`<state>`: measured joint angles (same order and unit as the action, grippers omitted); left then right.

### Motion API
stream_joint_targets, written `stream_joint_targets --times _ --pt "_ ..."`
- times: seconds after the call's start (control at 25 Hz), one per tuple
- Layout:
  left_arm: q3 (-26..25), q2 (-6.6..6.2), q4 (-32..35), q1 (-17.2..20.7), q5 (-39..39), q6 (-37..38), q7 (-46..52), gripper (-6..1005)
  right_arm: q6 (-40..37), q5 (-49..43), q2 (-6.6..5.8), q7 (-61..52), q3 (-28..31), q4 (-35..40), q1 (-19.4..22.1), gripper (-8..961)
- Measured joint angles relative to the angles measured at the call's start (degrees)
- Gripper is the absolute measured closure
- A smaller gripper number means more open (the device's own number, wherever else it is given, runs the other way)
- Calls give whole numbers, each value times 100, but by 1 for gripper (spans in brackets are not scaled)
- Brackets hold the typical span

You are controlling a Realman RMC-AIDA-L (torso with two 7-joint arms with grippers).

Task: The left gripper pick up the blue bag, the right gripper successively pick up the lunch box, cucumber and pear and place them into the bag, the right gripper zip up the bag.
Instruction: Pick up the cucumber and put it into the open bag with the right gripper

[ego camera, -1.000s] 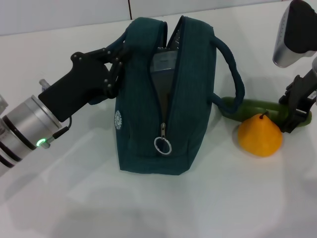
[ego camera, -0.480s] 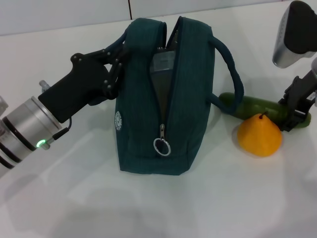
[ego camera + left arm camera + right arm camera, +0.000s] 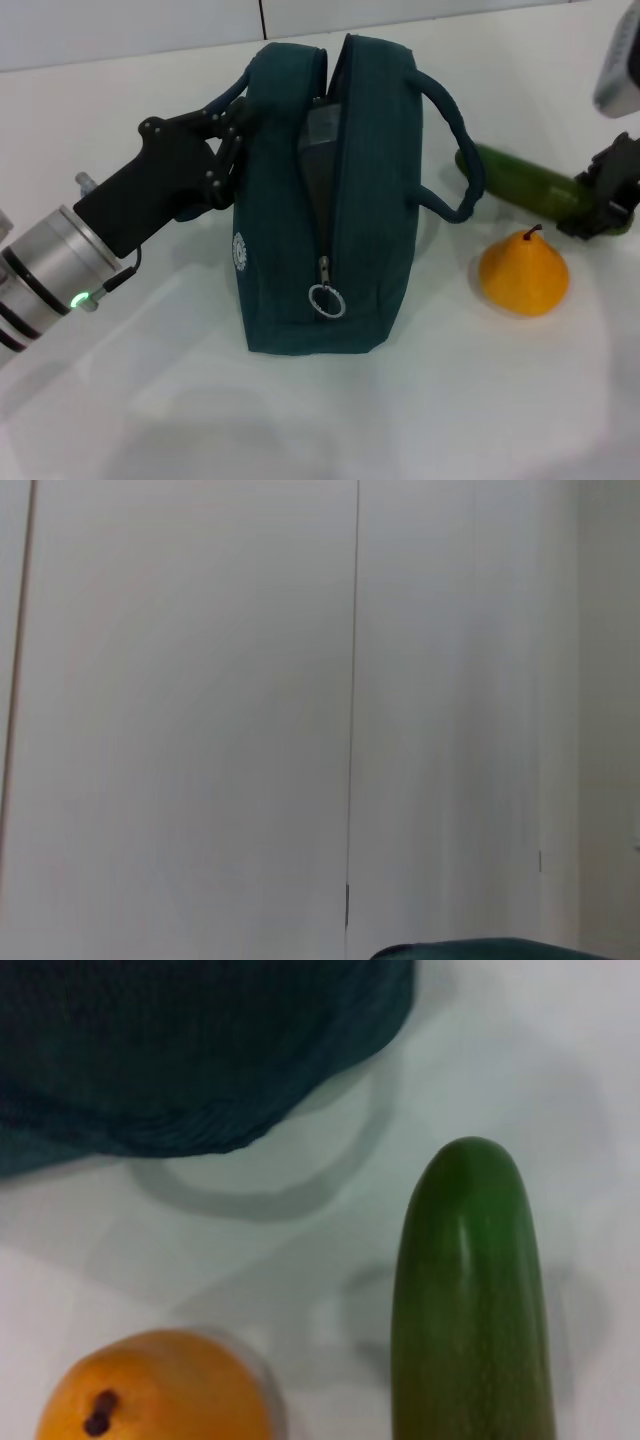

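Note:
The blue bag [image 3: 335, 200] stands upright on the white table with its top zip open. My left gripper [image 3: 232, 135] is shut on the bag's left handle. The grey lunch box [image 3: 325, 135] shows inside the opening. My right gripper [image 3: 603, 198] at the far right is shut on the right end of the green cucumber [image 3: 520, 180], which is held tilted behind the orange-yellow pear [image 3: 524, 275]. The right wrist view shows the cucumber [image 3: 470, 1300], the pear [image 3: 150, 1390] and the bag [image 3: 190, 1050].
The bag's right handle [image 3: 455, 150] loops out toward the cucumber's left end. The zip pull ring [image 3: 326, 298] hangs on the bag's front end. The white table [image 3: 450, 400] spreads in front of the bag. The left wrist view shows a pale wall [image 3: 300, 680].
The cucumber has shifted a little behind the pear, moved by my right gripper back and to the right. The bag has shifted slightly; the pear has stayed put.

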<state>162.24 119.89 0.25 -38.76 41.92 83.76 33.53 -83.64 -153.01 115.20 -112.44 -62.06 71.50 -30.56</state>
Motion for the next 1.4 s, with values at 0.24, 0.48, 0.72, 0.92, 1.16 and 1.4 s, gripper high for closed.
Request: stream_joint_targets --times 0.24,0.48,0.72,0.92,1.16,1.4 --pt "4 9 14 49 -5 20 -76 954 292 823 12 112 613 218 361 325" --pt "0 9 31 135 -11 360 -133 954 818 2137 18 195 915 293 674 325" --pt "0 -5 76 183 -8 706 -285 954 1027 3766 19 695 922 353 913 325" --pt "0 -4 77 179 -7 682 -290 954 753 5223 23 1323 818 186 953 326" --pt "22 8 87 179 -24 642 -294 954 164 7185 16 2402 722 -1071 694 326" --pt "21 9 135 181 -28 640 -295 954 -135 7584 8 2667 664 -2343 -95 326"
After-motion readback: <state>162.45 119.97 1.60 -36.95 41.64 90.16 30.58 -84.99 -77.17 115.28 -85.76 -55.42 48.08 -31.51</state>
